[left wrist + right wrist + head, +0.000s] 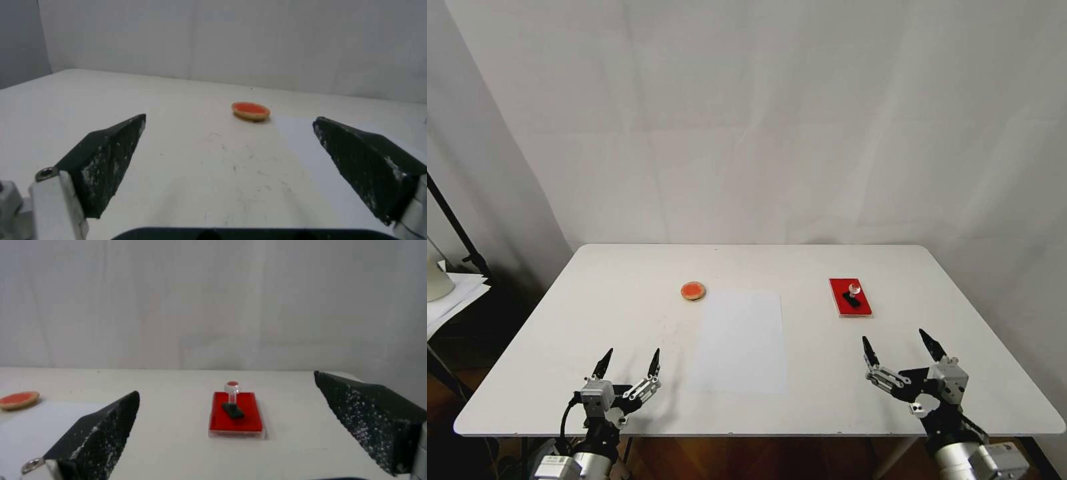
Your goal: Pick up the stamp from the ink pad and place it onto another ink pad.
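- Two grippers sit low at the table's [627,267] near edge: the left gripper [628,363] over the left side, fingers spread wide and holding nothing; the right gripper [899,347] over the right side, just as wide apart and just as empty.
- Nothing is grasped yet, so the job reads as at its start. The stamp [852,296] stands on the ink pad [842,291], right side of the table, just ahead of the right gripper.
- That arm looks the natural one for the reach. My advice: come in centred on the knob and stem, close gently above the black base, and lift straight up so the pad does not drag along.
- The other ink pad [693,291] lies well apart to the left, past the white sheet [740,340].
- Right wrist view adds detail: the stamp [233,400] upright with its clear ball on top, framed between the fingers, base skewed on the pad [242,421].
- Left wrist view gives the round pad [251,111] ahead, by the sheet's corner.
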Robot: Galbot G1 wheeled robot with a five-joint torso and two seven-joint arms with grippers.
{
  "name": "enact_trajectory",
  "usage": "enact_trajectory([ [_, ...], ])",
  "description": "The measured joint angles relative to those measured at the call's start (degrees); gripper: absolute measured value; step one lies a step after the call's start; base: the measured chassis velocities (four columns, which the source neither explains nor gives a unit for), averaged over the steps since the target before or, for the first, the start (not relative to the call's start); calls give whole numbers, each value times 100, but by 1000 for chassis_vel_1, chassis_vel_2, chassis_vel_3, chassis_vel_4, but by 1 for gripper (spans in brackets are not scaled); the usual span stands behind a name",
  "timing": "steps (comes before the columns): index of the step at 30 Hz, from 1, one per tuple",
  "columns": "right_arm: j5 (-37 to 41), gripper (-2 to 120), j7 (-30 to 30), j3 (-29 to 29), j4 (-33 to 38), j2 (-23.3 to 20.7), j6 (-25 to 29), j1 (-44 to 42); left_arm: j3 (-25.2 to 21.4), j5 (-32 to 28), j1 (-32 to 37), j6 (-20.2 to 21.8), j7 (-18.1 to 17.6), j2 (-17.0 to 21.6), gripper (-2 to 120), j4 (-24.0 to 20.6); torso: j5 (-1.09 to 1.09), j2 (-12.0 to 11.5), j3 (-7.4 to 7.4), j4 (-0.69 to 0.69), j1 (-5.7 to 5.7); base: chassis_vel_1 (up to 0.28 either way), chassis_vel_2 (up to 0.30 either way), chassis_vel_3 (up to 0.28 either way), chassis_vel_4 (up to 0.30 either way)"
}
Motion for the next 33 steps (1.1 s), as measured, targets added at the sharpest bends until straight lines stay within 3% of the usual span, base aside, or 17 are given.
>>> enact_trajectory([
  [8,-181,100,3,-135,-179,217,200,-208,0,0,0,0,0,0,100,0,0,0,0,-1,0,0,0,0,0],
  [24,-52,100,15,-228,-295,94,183,-30,0,0,0,0,0,0,100,0,0,0,0,-1,0,0,0,0,0],
  [27,151,100,38,-292,-355,-6,92,98,0,0,0,0,0,0,100,0,0,0,0,-2,0,0,0,0,0],
  [33,1346,100,53,-510,-748,-605,-419,1029,0,0,0,0,0,0,100,0,1,0,1,-1,1,0,0,0,0],
])
